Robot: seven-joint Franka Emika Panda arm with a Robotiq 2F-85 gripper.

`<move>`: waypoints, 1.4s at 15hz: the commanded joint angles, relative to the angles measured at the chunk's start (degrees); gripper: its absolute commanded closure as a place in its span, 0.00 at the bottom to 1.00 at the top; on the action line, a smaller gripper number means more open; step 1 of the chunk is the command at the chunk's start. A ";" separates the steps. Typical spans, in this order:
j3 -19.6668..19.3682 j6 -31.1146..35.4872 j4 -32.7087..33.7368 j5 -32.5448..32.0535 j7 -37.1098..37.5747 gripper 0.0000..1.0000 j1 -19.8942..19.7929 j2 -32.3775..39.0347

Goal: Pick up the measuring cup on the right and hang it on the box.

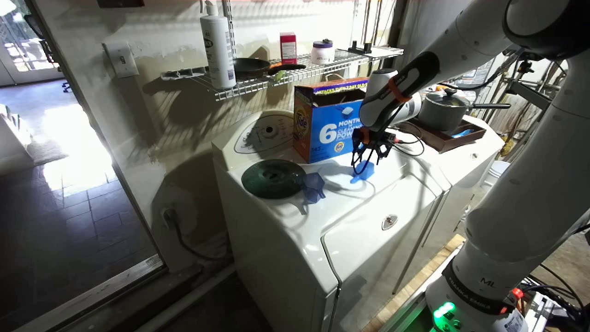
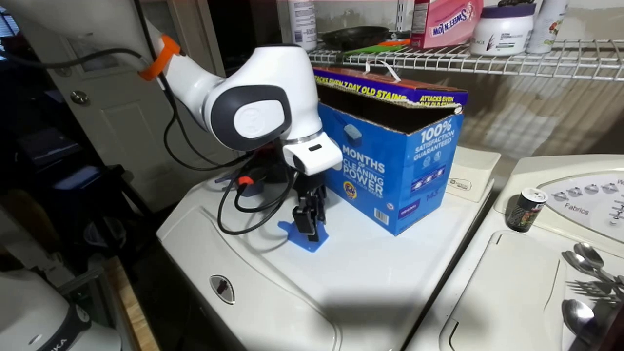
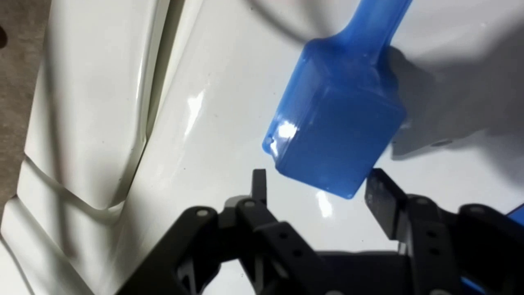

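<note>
1. Glossy white appliance top point(image 2: 360, 263), streaked with shadow, serves as the work surface. On it stands a tall blue printed cardboard box, open at the top.
2. Location: the small bright blue plastic measuring cup point(image 3: 339, 135) with a short handle lies on that white top, near the box and apart from it. Not lifted, not hung.
3. State of the black two-fingered gripper point(image 3: 316, 180): fingers apart, low at the cup's squared end, nothing clamped. One finger has clear space beside it; its partner appears right at a corner of the cup. Contact: cannot tell.
4. Main risk, my judgement: closing from here pinches only the cup's end, because the fingers reach too little of its sides. It could squirt out or swivel on the slick surface.
5. Second risk: the finger by the corner presses down on the plastic and shoves the cup askew.
6. Later risk: a crooked grip leaves the handle badly angled for the cardboard rim.
7. Appearance: saturated blue, shiny, bright glints along one wall. Seems mouth-down, flat base upward; handle points away from the fingers.
</note>
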 commanded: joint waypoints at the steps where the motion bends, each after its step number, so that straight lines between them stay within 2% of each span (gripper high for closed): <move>1: -0.69 0.77 1.10 -1.11 -1.34 0.13 -0.03 0.58; 2: -0.42 0.77 0.69 1.26 -1.94 0.12 0.24 -0.07; 3: -0.16 0.53 0.33 2.23 -1.94 0.05 0.50 -0.75; 5: 0.36 0.68 -0.47 2.83 -1.04 0.00 1.00 -2.15; 7: 1.13 0.28 -0.91 4.05 -1.03 0.00 1.52 -3.25; 11: 3.24 -2.65 -1.92 12.03 -3.16 0.00 3.26 -4.88; 14: 4.41 -5.67 -2.55 14.60 -2.22 0.00 4.14 -5.44; 17: 5.27 -7.93 -3.35 13.50 -0.19 0.00 4.51 -5.24; 20: 5.69 -5.43 -4.28 11.84 -1.82 0.00 4.54 -4.68; 21: 5.80 -4.15 -4.53 9.31 -0.82 0.00 4.34 -4.58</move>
